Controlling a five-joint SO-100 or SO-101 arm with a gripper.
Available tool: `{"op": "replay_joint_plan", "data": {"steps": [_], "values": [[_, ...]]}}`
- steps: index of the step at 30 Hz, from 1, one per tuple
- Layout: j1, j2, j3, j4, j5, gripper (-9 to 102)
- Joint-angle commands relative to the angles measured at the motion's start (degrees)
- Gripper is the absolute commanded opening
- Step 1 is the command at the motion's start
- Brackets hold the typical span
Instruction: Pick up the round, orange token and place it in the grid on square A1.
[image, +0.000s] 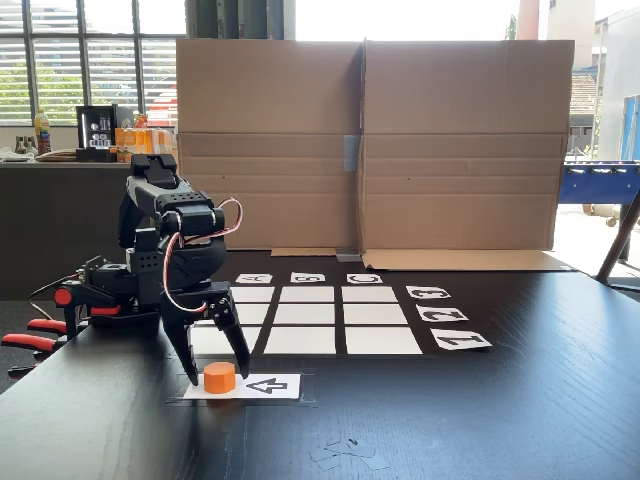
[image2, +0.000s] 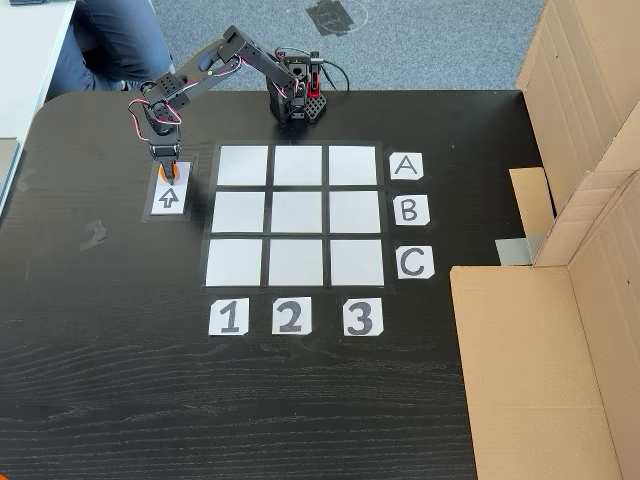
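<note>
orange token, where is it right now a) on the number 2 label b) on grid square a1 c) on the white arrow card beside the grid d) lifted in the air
c: the token sits on the arrow card, outside the grid, with the gripper fingers straddling it.

The token (image: 220, 377) is bright orange. The grid (image2: 296, 216) has white cells with black gaps. The arm (image: 165, 250) is black, the table (image2: 300, 400) dark, the far cardboard (image: 370, 140) brown.
</note>
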Motion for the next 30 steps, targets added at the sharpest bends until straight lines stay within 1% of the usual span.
{"op": "replay_joint_plan", "data": {"steps": [1, 13, 20, 30], "values": [[0.0, 0.4, -2.8, -0.3, 0.4, 20], [-0.2, 0.9, -3.1, -0.3, 0.4, 7], [-0.3, 3.0, -3.1, 0.1, 0.4, 6], [-0.6, 12.3, -2.6, 2.8, 0.4, 6]]}}
